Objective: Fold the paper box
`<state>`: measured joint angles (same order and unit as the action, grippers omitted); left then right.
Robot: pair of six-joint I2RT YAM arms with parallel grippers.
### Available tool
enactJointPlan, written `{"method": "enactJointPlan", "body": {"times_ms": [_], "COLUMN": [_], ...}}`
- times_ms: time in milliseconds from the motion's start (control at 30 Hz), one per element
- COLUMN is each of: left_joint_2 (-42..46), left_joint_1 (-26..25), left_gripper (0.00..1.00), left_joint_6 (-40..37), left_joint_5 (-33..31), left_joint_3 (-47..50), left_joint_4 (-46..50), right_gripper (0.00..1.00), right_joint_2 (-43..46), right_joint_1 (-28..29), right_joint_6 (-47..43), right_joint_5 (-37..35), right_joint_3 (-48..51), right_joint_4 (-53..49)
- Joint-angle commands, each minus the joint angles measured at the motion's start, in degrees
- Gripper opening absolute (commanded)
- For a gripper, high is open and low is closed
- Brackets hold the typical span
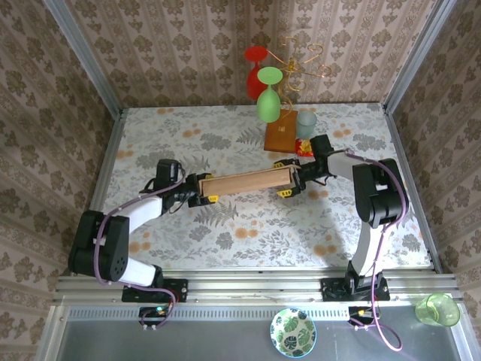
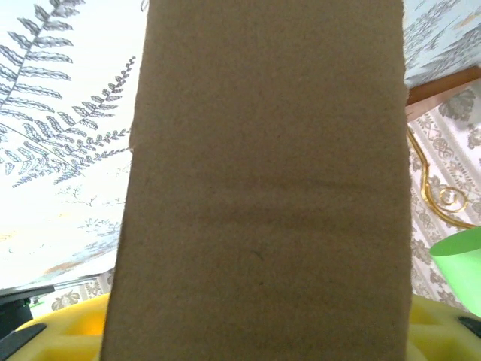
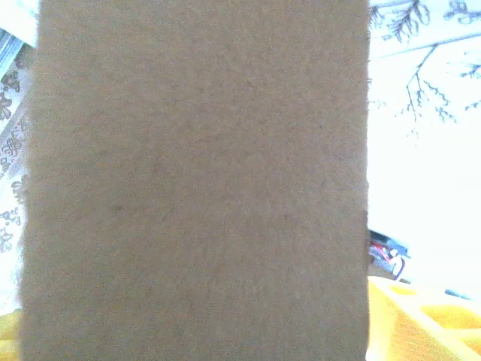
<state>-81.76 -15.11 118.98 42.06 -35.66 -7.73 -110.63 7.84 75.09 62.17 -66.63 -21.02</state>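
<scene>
At table centre, one paper box

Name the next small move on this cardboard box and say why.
Probably open the right gripper to release its end of the paper box. The box spans between both arms, the left gripper at its other end, and each wrist view has cardboard right at the jaws, so the left can keep hold.
</scene>
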Motion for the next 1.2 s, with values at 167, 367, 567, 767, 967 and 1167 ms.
{"method": "enactJointPlan", "body": {"times_ms": [167,367,567,767,967,1167], "left_joint_2": [2.57,2.30,0.45,-1.51,-2.69,-4.10], "left_joint_1": [5.93,9.86,13.99,14.99,15.38,16.00], "left_gripper": [0.44,0.46,0.47,0.47,0.47,0.47], "left_joint_6": [4.81,0.26,-5.27,-8.64,-10.08,-11.14], "left_joint_5": [0.10,2.09,4.18,4.37,4.13,4.29], "left_joint_3": [-3.01,-5.15,-7.22,-9.24,-10.63,-11.44], "left_joint_4": [12.22,19.72,24.25,27.24,29.08,29.53], "right_gripper": [0.84,0.65,0.48,0.48,0.49,0.46], "right_joint_2": [9.95,20.11,30.46,22.91,16.43,12.33], "right_joint_1": [-5.04,-3.69,8.34,9.25,10.51,12.90], "right_joint_6": [-13.21,-32.39,-68.37,-83.91,-91.27,-93.25], "right_joint_5": [-12.09,-31.52,-44.84,-38.13,-36.31,-37.05], "right_joint_3": [-3.89,-8.70,-3.94,-11.26,-18.46,-22.51], "right_joint_4": [-17.26,-18.79,-6.37,-9.31,-14.48,-16.68]}}
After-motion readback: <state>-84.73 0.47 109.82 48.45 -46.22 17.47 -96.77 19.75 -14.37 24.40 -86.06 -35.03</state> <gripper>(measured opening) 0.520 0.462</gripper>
